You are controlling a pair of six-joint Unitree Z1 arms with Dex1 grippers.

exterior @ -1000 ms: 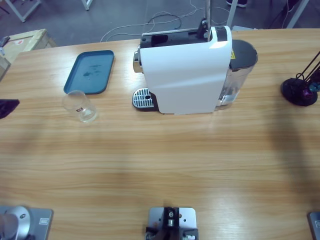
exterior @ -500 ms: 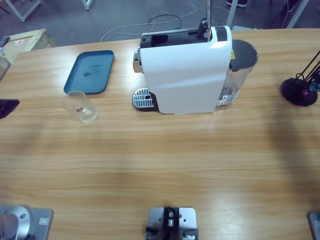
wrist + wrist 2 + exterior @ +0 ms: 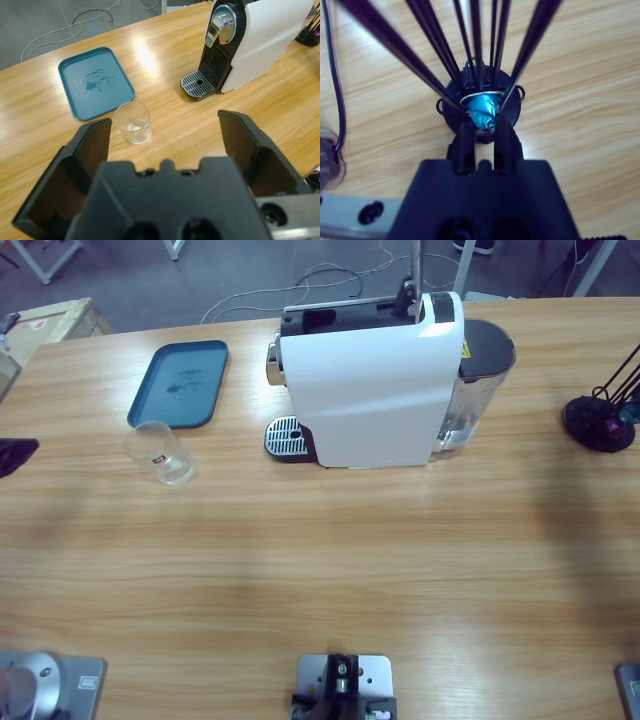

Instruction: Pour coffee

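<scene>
High view: machine stands mid-table; glass left of it, just below the tray; rack well right of the machine, near the table edge.
Left wrist view: left gripper spread wide and empty, glass between its jaws' line of sight, machine beyond (drip grid bare).
Right wrist view: right gripper pinching a blue capsule in the rack.
Progress: early, as judged; capsule not loaded, glass not under the spout, nothing poured.
Room: bare wood in front of the machine; rack rods crowd the right gripper.
</scene>
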